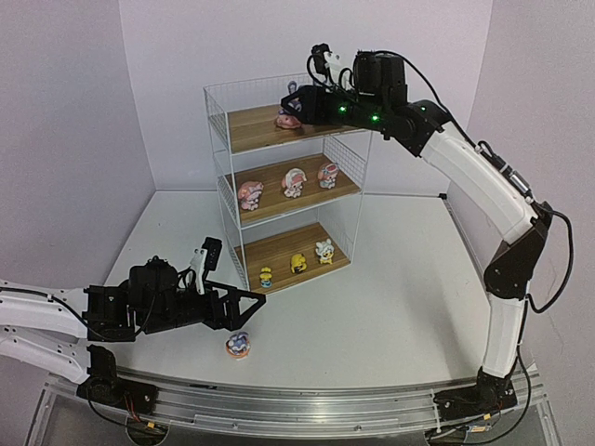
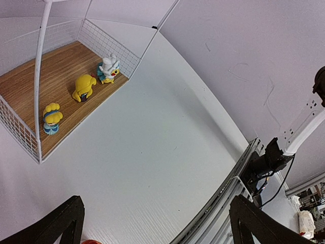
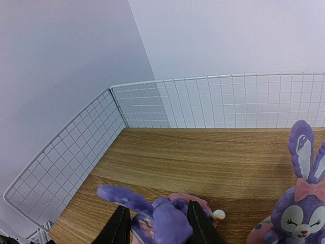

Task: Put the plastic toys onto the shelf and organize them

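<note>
Now my right tool [image 3: 158,226] is squeezing a purple bunny [image 3: 165,218] that leans sideways over the top board [image 3: 203,152] of the shelf [image 1: 221,125], near a standing bunny [image 3: 297,216]. I think I should tip it upright, set its base flat, then let go slowly. My left tool [image 1: 253,300] hangs wide open over the desk [image 1: 372,307].

This is looking like a robotics lab: a left arm [image 1: 33,314] and right arm [image 1: 505,339] are sitting bolted to an aluminium rail [image 1: 307,406] at a white table [image 1: 400,307], plain white walls [image 1: 167,93] are boxing it in, and a shelf [image 1: 260,130] is standing as a prop.
</note>
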Action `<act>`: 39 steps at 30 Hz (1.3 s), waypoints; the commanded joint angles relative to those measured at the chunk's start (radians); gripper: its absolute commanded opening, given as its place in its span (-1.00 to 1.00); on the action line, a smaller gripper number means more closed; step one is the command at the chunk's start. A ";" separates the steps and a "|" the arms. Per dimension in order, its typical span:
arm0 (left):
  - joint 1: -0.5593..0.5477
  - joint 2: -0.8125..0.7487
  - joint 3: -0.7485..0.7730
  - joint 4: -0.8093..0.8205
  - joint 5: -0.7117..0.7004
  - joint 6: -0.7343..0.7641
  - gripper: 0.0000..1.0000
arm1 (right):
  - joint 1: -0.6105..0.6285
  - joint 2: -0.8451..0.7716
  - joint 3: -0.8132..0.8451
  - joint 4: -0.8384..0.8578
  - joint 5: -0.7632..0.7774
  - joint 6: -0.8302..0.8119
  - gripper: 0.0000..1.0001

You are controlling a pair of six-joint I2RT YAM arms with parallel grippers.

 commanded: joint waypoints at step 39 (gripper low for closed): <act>0.003 0.013 0.015 0.065 0.014 0.003 0.99 | 0.000 -0.107 -0.016 0.022 -0.015 -0.007 0.25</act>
